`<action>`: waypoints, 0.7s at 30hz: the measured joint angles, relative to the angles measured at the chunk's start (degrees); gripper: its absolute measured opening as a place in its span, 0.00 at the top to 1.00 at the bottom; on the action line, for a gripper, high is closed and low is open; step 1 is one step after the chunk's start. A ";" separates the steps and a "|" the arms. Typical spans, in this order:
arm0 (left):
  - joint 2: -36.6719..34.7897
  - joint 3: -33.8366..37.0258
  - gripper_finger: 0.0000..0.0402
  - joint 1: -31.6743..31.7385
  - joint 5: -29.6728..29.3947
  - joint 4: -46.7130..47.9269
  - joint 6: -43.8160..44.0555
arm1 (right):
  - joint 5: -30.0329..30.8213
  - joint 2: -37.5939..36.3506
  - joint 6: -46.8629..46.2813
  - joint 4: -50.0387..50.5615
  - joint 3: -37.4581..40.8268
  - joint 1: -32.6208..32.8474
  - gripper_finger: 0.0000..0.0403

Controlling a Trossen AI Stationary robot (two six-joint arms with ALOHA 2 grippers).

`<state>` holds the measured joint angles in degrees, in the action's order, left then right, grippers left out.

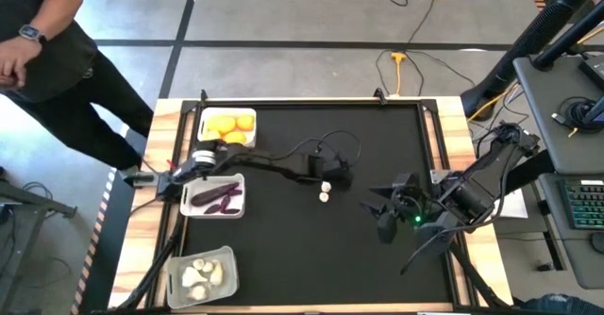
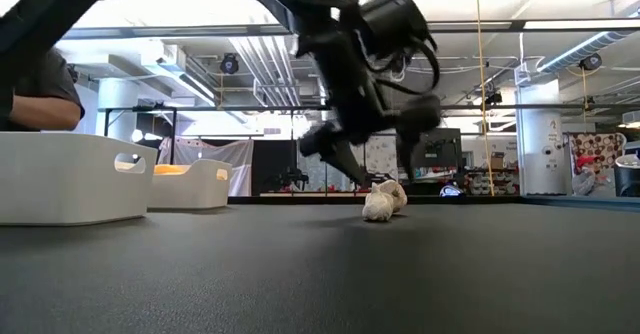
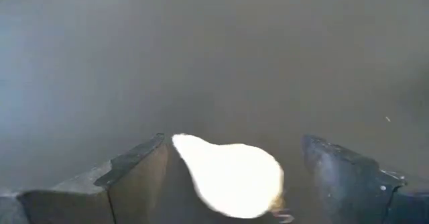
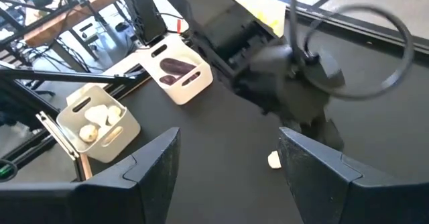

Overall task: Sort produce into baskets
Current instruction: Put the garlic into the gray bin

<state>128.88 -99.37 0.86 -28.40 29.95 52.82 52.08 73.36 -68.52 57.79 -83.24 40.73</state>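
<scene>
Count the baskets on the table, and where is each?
3, all along the left edge in the high view: a white basket of yellow fruit farthest back, a white basket of purple pieces in the middle, a white basket of garlic bulbs nearest. None seems hidden.

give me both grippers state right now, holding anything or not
left gripper: open, fingers either side of the white garlic bulb on the black mat, not closed on it.
right gripper: open, empty, waiting over the table's right side.
</scene>
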 joint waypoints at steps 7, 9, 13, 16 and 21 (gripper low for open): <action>6.96 -7.57 0.20 -0.83 4.28 5.64 6.04 | 0.01 0.00 0.87 0.26 0.00 -0.02 0.41; 7.62 -8.57 0.22 -1.24 3.68 7.19 7.72 | 0.01 0.00 0.97 0.23 0.00 -0.02 0.41; 7.78 -8.31 0.29 -1.43 3.17 8.46 10.76 | -0.03 0.00 1.75 0.32 0.00 0.00 0.41; 7.78 -8.38 0.39 -1.46 3.30 9.65 12.08 | -0.61 0.00 2.45 0.40 0.00 0.00 0.41; 7.31 -8.28 0.63 -1.92 3.64 11.08 9.77 | -2.76 0.00 5.59 0.41 0.00 0.00 0.41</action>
<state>136.20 -107.64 -1.06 -24.76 41.03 62.59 49.32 73.36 -62.92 58.19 -83.24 40.73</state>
